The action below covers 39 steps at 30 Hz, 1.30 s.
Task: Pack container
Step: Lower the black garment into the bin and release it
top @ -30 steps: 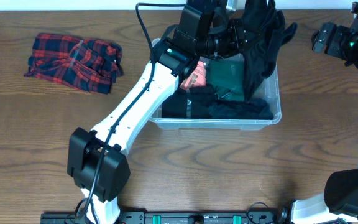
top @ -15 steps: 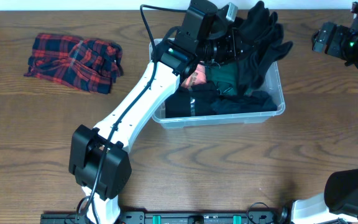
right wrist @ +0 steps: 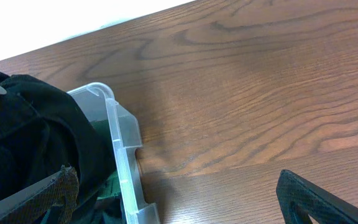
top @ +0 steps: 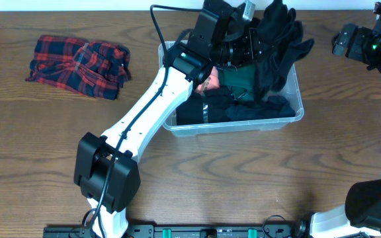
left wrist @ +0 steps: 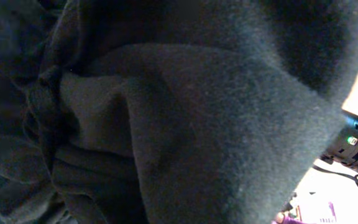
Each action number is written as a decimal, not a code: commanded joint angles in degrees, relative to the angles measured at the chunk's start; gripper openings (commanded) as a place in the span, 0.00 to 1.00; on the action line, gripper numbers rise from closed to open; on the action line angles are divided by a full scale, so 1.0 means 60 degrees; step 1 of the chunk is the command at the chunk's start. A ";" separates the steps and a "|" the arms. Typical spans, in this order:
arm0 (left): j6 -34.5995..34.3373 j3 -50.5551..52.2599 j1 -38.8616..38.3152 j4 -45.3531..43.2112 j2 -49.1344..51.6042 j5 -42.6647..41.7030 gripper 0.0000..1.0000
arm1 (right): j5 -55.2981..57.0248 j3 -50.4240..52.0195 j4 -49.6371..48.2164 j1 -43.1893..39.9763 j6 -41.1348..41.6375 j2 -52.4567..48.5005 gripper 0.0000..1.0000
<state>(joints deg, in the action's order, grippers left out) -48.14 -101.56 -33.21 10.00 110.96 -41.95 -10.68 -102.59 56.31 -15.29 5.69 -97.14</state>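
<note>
Several clothes lie in the container, far and right of centre, my left gripper pinches a black garment above it (right gripper gapes empty), and the plaid shirt at left waits unpacked.

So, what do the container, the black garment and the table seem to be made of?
The container: probably clear glossy plastic; the clothes show through its wall. The black garment: soft matte fabric, perhaps fleece; the left wrist view shows a fuzzy nap. The table: brown wood or wood-look laminate, grain visible.
</note>
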 commanded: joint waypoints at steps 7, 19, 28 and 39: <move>-0.1198 -0.0113 0.0040 -0.0492 -0.1173 -0.0918 0.06 | -0.0007 -0.0117 0.0011 -0.0029 0.0113 -0.0106 0.99; -0.1381 -0.0113 -0.0503 -0.0539 -0.1275 -0.0892 0.06 | -0.0007 -0.0117 0.0011 -0.0029 0.0113 -0.0106 0.99; -0.1129 -0.0109 -0.0670 -0.0055 -0.1268 -0.0750 0.06 | -0.0007 -0.0117 0.0007 -0.0029 0.0113 -0.0106 0.99; -0.0361 -0.0109 -0.0659 0.0845 -0.1115 -0.0576 0.06 | -0.0007 -0.0117 0.0007 -0.0029 0.0113 -0.0106 0.99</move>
<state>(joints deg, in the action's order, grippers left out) -53.60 -100.88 -37.21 14.81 107.02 -44.38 -10.68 -102.59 56.31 -15.29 5.69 -97.14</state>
